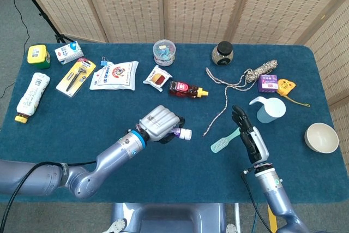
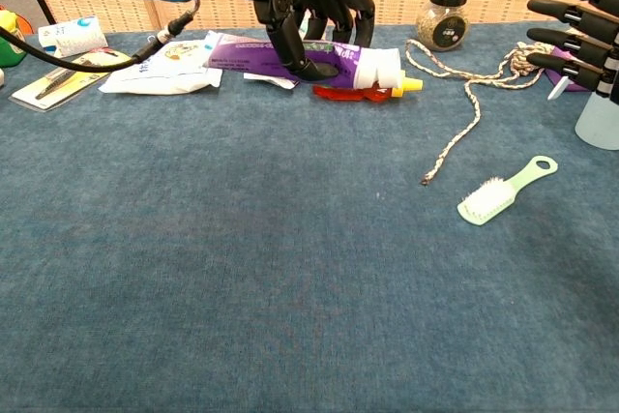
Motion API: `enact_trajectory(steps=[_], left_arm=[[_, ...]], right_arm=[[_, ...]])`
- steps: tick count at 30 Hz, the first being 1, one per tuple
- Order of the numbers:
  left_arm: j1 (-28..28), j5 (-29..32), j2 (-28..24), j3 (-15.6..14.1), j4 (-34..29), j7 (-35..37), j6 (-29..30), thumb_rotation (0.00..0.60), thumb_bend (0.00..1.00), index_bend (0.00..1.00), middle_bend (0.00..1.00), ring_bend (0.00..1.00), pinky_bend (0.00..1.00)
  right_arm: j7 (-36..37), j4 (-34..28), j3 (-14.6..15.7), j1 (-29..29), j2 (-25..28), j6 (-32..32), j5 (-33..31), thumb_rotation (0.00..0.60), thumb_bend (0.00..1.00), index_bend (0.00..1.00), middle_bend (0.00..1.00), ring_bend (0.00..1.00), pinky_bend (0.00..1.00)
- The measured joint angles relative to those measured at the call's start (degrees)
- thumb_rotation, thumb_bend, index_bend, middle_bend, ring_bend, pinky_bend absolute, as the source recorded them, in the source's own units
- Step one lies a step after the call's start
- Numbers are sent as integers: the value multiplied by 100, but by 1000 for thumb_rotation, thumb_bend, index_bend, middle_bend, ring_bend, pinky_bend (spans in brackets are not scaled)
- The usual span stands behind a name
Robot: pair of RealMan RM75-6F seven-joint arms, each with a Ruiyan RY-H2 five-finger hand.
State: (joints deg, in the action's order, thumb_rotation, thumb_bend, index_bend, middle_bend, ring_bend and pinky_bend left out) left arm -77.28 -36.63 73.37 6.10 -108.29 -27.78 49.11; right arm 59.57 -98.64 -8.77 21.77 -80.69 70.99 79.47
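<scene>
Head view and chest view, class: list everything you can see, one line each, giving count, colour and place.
tube: 1, purple, white cap, in left hand
brush: 1, mint green, beside right hand
rope: 1, beige, right of centre
bear-shaped bottle: 1, red, yellow cap, centre back
jar: 1, black lid, back
tub: 1, clear, back centre
pouch: 1, white, back left
razor pack: 1, yellow, left
bottle: 1, white, far left
jug: 1, pale blue, right
bowl: 1, cream, far right
left hand: grips tube
right hand: fingers straight, holding nothing
</scene>
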Motion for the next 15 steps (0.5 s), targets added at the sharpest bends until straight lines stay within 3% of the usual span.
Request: enact_trajectory(steps=[15], left_arm=[[-312, 838, 413, 144, -126, -633, 526, 600, 1000, 641, 554, 516, 569]], right_arm=[[-995, -66, -379, 8, -463, -44, -519, 147, 0, 0, 0, 0, 0]])
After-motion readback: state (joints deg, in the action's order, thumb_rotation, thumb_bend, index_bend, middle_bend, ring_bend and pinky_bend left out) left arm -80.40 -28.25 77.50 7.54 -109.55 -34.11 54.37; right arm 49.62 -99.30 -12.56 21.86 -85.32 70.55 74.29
